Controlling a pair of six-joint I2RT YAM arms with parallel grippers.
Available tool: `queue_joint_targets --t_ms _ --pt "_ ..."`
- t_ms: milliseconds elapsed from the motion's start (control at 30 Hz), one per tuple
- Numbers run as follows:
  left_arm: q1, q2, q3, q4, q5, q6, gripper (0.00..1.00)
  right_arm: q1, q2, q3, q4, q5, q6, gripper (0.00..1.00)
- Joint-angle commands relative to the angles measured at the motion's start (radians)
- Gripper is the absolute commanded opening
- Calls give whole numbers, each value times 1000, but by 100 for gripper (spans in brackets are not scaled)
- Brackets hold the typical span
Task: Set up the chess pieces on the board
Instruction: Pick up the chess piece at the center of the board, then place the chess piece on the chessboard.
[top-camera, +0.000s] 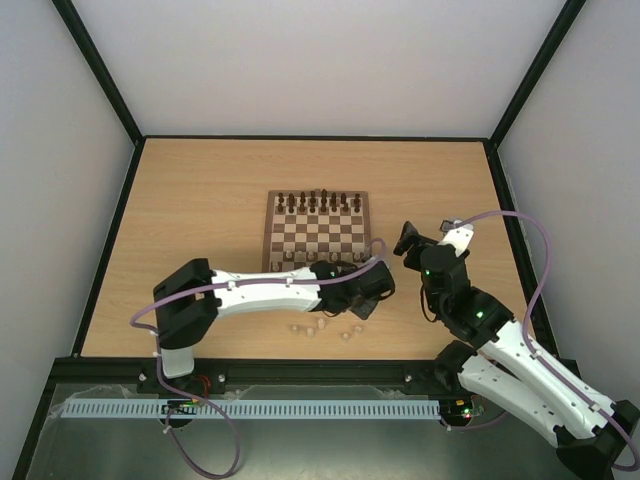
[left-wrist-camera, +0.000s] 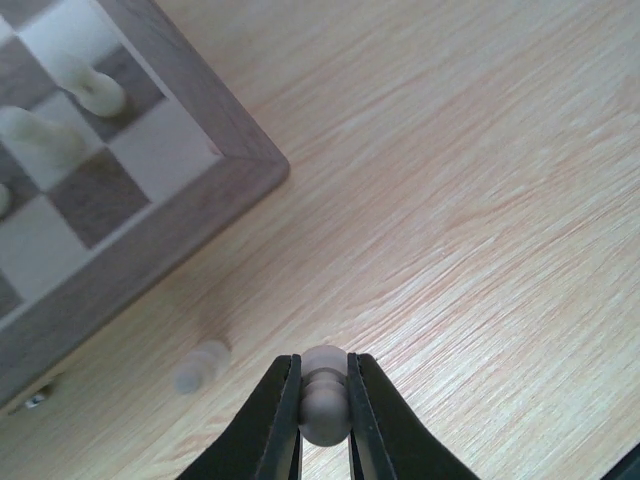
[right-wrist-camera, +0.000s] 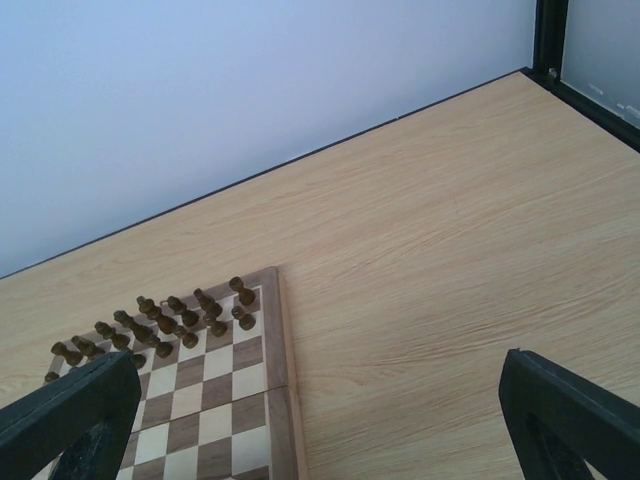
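One pale cream piece — round-headed, smooth — clenched in left jaws near board corner; right jaws spread wide.

loose chess pieces on the table just before the board

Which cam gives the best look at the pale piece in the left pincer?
Left wrist: the small cream wooden chess piece sits close up, clamped in the left pincer. Top external hides it under the arm; right wrist doesn't show it.
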Motion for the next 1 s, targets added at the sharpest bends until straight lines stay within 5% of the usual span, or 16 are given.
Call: queue_joint_targets --t_ms 0,500,967 --pt "44 -79 -30 -76 -58 -5 7 -1 -29 -8 -35 61 39 99" --pt "419 -302 -192 -99 -71 23 10 -2 12 -11 -7 20 24 99" --pt "552 -290 -323 -13 -47 20 11 -1 43 -11 6 -6 16 99"
